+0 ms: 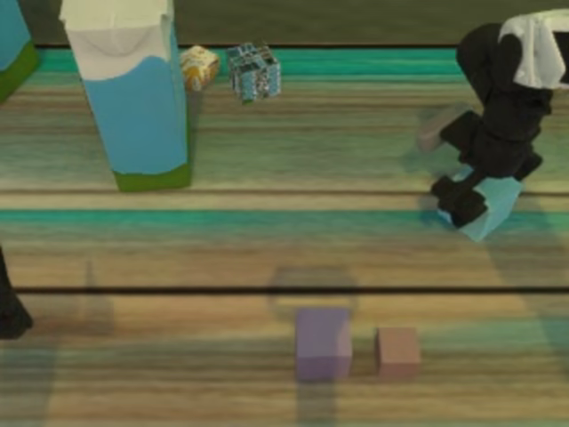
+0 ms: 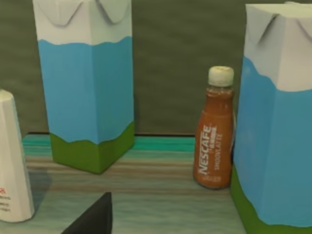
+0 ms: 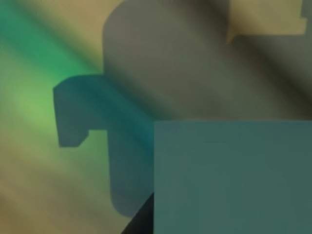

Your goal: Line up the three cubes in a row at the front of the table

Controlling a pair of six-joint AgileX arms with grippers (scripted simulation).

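Observation:
My right gripper is shut on the large light cyan cube at the right of the table, around its middle depth. The cube seems to hang tilted just above the wood. In the right wrist view the cyan cube fills the near corner, with its shadow on the streaked boards. The pale lilac cube rests near the front, right of centre. The small pink-brown cube sits just to its right, a small gap between them. My left arm stays parked at the left edge.
A tall blue-and-white carton stands at the back left, a second carton in the far corner. An orange-and-cream cube and a patterned puzzle cube lie at the back. The left wrist view shows a coffee bottle between cartons.

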